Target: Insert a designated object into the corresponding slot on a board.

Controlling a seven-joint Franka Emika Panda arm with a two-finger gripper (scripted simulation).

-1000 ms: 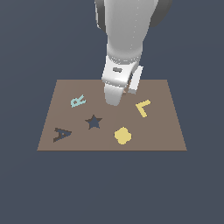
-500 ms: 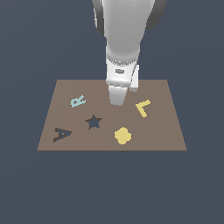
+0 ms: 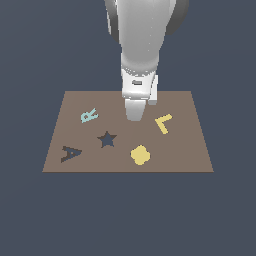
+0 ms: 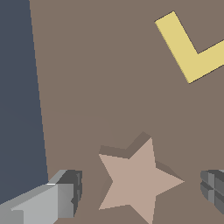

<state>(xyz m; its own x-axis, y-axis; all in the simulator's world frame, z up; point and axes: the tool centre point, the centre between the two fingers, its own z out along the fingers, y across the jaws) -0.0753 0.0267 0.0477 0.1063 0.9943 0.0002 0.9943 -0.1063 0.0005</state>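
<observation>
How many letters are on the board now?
2: a pale blue R at the exterior view's left, a yellow L at the right. The arm covers part of the flat brown board, so more may be hidden.

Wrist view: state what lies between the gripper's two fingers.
A pale star-shaped piece on the board, clear of both fingers of the open gripper. Only the wrist view shows it.

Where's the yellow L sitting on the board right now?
The yellow L lies flat on the board, toward the exterior view's right, just right of the gripper and up-right of the yellow blob.
</observation>
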